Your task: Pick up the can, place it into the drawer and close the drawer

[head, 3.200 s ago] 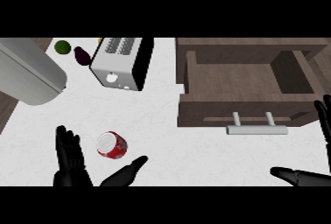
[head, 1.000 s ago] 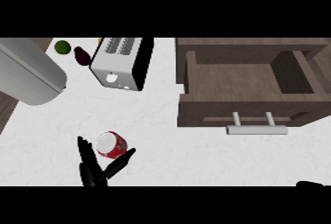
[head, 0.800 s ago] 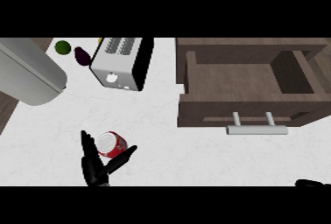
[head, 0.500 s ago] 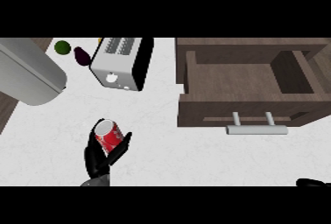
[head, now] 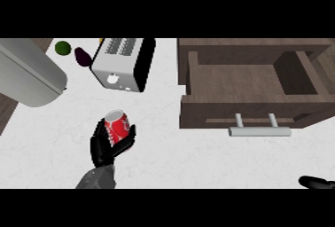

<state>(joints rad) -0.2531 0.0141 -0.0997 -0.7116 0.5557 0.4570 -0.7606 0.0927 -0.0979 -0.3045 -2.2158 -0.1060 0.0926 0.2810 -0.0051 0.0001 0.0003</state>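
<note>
**Fingers wrapped on the can, drawer waiting open**

Fingers [head: 99,141] of the left hand [head: 107,148] are curled up around the red can [head: 117,127], thumb on the right side of it, and the can sits tilted in that grasp with its silver top pointing away toward the toaster [head: 122,63]. It looks lifted clear of the white desk [head: 157,146], though from straight overhead that is a judgement. So the pick-up step looks done, and the carry is what's in hand.

Over at the lower right edge, only a dark tip of the right hand [head: 317,182] shows; whether it is open or closed can't be told.

The drawer [head: 252,91] stands pulled out to the right of the can, well apart from it, its bar handle [head: 259,130] facing the near side. The next move calls for a sweep rightward across the desk, high enough to clear the drawer's front wall, then a lowering into the open compartment before letting go. Closing comes after that, a push on the front toward the cabinet.

Left of the toaster sit a green fruit [head: 63,47] and a dark purple one [head: 83,56].
</note>
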